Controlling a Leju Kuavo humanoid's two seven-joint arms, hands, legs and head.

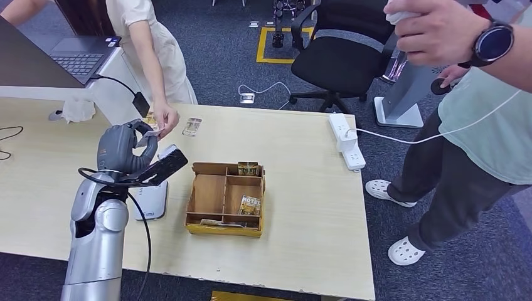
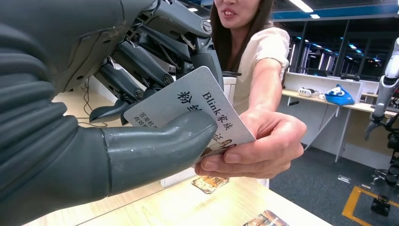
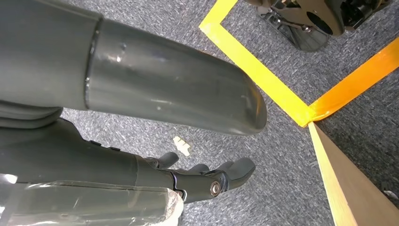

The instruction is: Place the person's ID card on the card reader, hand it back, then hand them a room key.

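ID card (image 2: 197, 110): pale grey-white, rounded corners, black printed characters and the word "Blink" on its face, with a small coloured picture near the lower edge. It was raised above the far left part of the table (image 1: 301, 150), pinched between the thumb and dark fingers of the left hand (image 1: 125, 149). The person's hand (image 2: 256, 146) gripped the card's opposite end at the same time, fingers under and thumb over.

Right hand (image 3: 207, 176): hung beside the table edge over grey carpet with yellow tape lines, fingers apart and lightly curved, holding nothing.

Card reader (image 1: 149, 199): flat white slab, lay on the table just below the left hand in the head view.

Wooden organiser (image 1: 226, 197): open compartmented box, stood mid-table to the right of the reader; patterned cards stood in its right-hand compartments.

Loose patterned cards (image 1: 191, 127): lay flat on the table near the person's hand.

White power strip (image 1: 347, 139): lay at the table's right edge.

Second person, wearing a watch: stood to the right of the table.
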